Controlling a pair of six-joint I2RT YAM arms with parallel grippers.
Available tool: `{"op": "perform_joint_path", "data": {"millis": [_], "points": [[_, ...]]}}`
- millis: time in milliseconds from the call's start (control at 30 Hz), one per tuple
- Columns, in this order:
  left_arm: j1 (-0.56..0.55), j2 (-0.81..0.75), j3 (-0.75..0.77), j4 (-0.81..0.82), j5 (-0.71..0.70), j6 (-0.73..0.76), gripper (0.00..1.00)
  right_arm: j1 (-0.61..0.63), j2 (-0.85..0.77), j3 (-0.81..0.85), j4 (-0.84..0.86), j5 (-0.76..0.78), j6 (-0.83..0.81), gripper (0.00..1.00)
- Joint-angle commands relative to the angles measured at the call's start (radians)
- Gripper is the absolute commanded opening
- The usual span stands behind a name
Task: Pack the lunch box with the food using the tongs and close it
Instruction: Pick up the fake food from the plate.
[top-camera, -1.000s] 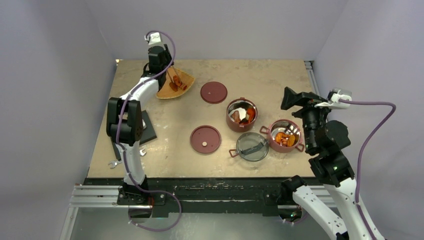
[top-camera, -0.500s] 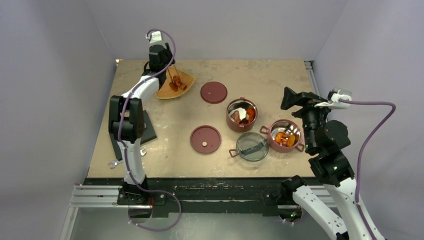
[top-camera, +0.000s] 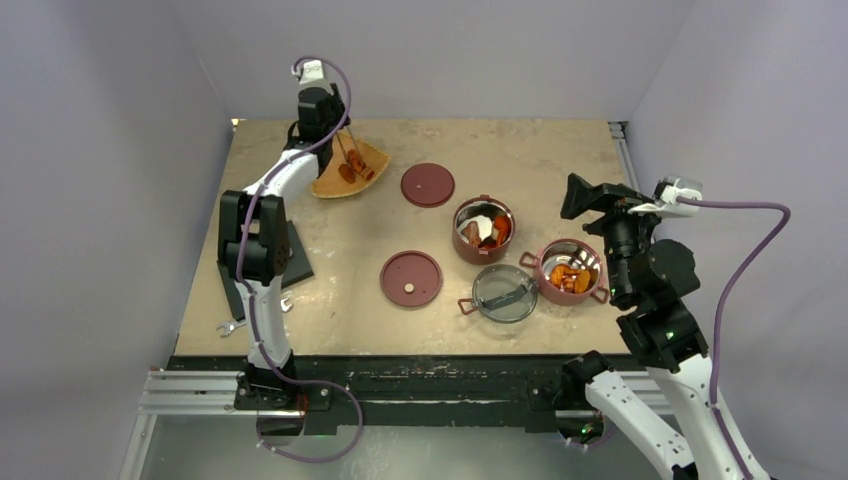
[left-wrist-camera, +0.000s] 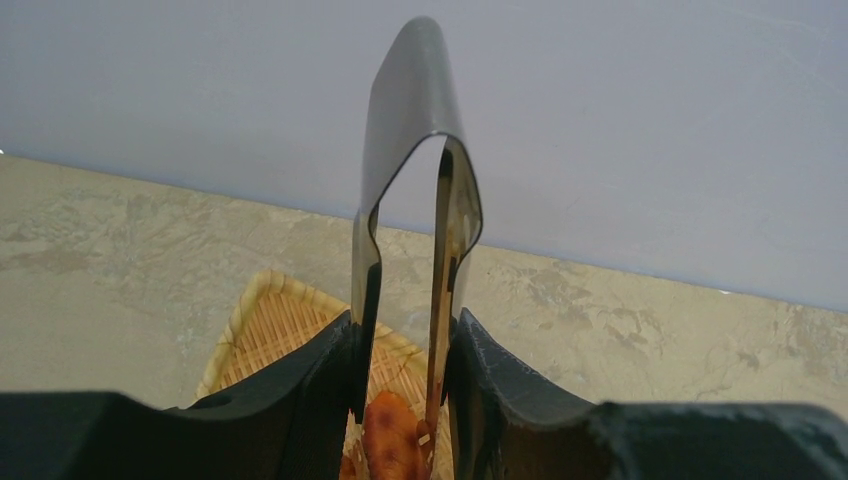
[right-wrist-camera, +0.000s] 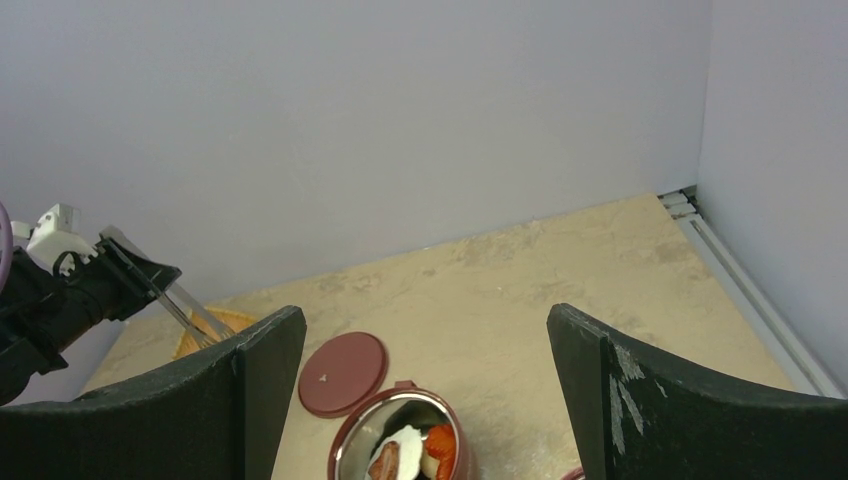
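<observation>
- Two thin arms of the slim silvery metal tongs (left-wrist-camera: 366, 270) run up the middle of the left wrist view. They join in a rounded bend near the top edge, and the free ends point down the frame.
- Left gripper (left-wrist-camera: 405, 335) is clenched on the tongs, with a black finger (left-wrist-camera: 300, 400) pressing each arm from outside.
- Just below the tong ends, at the bottom centre of that view, an orange-brown food piece (left-wrist-camera: 392, 440) lies on the woven orange fan-shaped tray (left-wrist-camera: 260, 340).
- In the top view the tongs sit in the upper left. Their long axis slants down and to the right from the gripper, with the tips over the tray.
- Right gripper (right-wrist-camera: 425, 315) stands released and wide, with nothing between its fingers.
- Centre right in the top view, a round dark-red steel-lined bowl (top-camera: 483, 228) holds a white slice and red pieces.
- A second dark-red bowl (top-camera: 570, 272), to the lower right of the first, holds orange pieces.
- One flat dark-red disc lid (top-camera: 428, 185) lies to the upper left of the first bowl, and another disc lid (top-camera: 411, 278) lies to its lower left.
- A smoky clear lid (top-camera: 504, 293) lies just beside the second bowl.
</observation>
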Motion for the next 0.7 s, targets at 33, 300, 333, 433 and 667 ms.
{"op": "perform_joint_path", "data": {"millis": [33,300,333,433,667], "points": [[0.008,0.005,0.057,0.027,0.011,-0.034,0.35,-0.004,-0.004,0.003,0.014,-0.015,0.013,0.95],[0.010,0.025,0.031,0.051,0.007,-0.087,0.35,-0.004,-0.010,0.003,0.004,-0.011,0.013,0.95],[0.010,0.028,0.027,0.056,0.007,-0.091,0.35,-0.003,-0.012,0.003,0.003,-0.010,0.013,0.95],[0.010,0.030,0.011,0.076,0.003,-0.103,0.35,-0.004,-0.014,0.003,0.000,-0.008,0.013,0.95],[0.010,0.047,0.006,0.078,-0.010,-0.106,0.35,-0.003,-0.016,0.002,-0.003,-0.013,0.017,0.95]]}}
